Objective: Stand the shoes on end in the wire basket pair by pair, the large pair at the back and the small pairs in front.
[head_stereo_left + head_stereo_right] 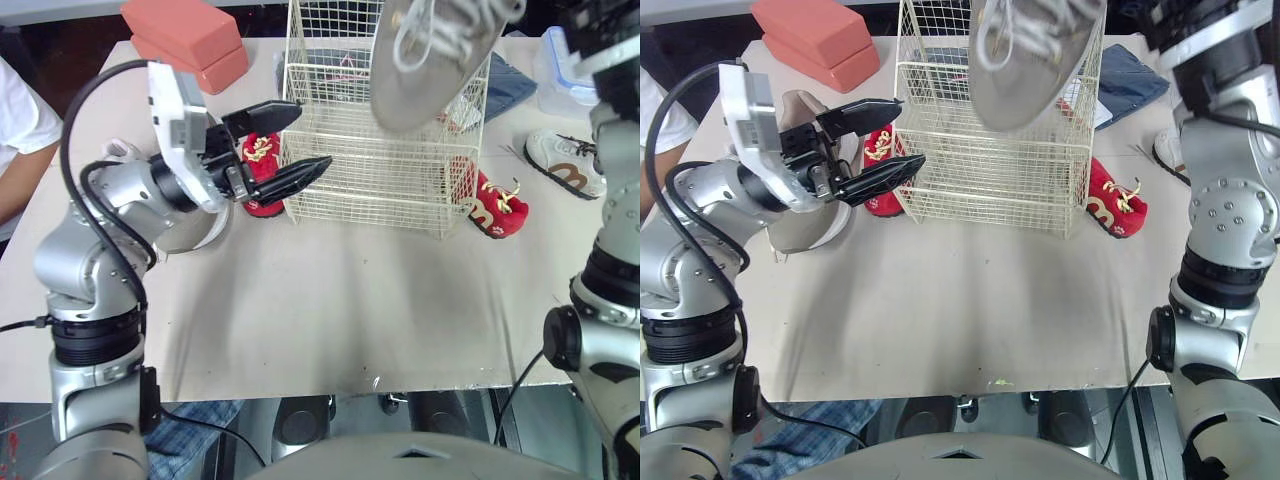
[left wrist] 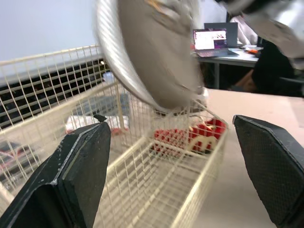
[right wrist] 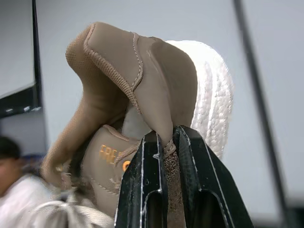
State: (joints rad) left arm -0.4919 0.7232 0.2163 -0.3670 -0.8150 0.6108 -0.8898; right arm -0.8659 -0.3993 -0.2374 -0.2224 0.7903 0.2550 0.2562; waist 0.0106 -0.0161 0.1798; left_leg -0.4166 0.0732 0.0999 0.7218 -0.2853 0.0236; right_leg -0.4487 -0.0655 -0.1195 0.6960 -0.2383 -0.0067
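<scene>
1. Your right claw [image 3: 166, 137] is closed hard on the padded rim of the large shoe [image 3: 123, 85]. Its two fingers pinch only that thin edge, so I judge the hold shallow. Move slowly and avoid any swing.
2. The shoe hangs in the air over the back part of the wire basket [image 1: 360, 215], clear of the wires.
3. Its long axis runs near upright with a slight lean. The heel end is up in the claw, the toe points down toward the basket, and the laced upper is turned toward you.
4. To do this step well, lower the shoe straight down, toe first, close to the basket's back wall. Keep the toe off the top wires. Let go only once the toe is bearing on the basket floor and the shoe has a wall to lean on, or it will likely tip flat.
5. Your left claw [image 1: 305, 135] is spread wide and holds nothing. It sits just beside the basket's left wall, over a small red shoe [image 1: 262, 160]. It could brace that wall if the basket slides.
6. Farther out on the desk [image 1: 350, 310]:
   - The other large shoe [image 1: 805, 225] lies under your left arm, toward the left edge.
   - A second red shoe [image 1: 498, 208] lies at the basket's near right corner.
   - A white shoe [image 1: 565, 160] lies near the right edge.
</scene>
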